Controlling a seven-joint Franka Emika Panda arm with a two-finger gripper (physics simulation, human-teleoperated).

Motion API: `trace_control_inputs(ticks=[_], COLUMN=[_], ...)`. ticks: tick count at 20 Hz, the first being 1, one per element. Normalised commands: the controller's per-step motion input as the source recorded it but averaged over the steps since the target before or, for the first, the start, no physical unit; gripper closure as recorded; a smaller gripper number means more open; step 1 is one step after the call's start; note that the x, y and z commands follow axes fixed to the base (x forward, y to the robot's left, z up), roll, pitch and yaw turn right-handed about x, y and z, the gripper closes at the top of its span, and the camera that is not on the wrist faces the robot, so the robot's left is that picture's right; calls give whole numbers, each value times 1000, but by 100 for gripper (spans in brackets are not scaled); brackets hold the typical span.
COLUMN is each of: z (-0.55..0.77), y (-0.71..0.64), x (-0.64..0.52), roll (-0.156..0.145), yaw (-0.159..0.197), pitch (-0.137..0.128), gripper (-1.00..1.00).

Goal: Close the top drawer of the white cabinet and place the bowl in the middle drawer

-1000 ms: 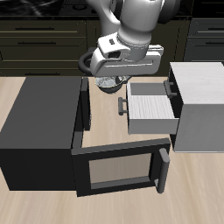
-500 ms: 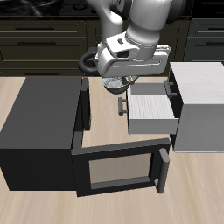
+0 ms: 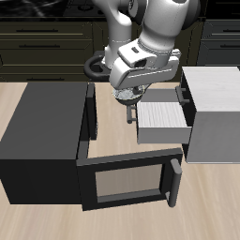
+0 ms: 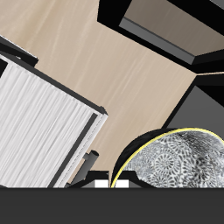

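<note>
We judge the task about half done. The white cabinet (image 3: 217, 105) shows 1 drawer pulled out, which we take for the middle drawer (image 3: 164, 116), its striped floor bare; the top drawer appears shut, though we cannot see its front. Our gripper (image 3: 126, 93) carries the bowl (image 4: 169, 160) clamped at its rim, hanging just short of the drawer's handle (image 3: 132, 113). Left: bring the bowl over the drawer and release it.
</note>
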Motion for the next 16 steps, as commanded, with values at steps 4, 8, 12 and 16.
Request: trace_control_inputs(ticks=[4, 8, 12, 16], z=[23, 19, -27, 18], y=[48, 93, 115, 53], x=[-75, -65, -61, -14], roll=[6, 5, 26, 7], yaw=[179, 248, 247, 199], pitch=[-21, -53, -65, -64], gripper=[100, 100, 100, 100])
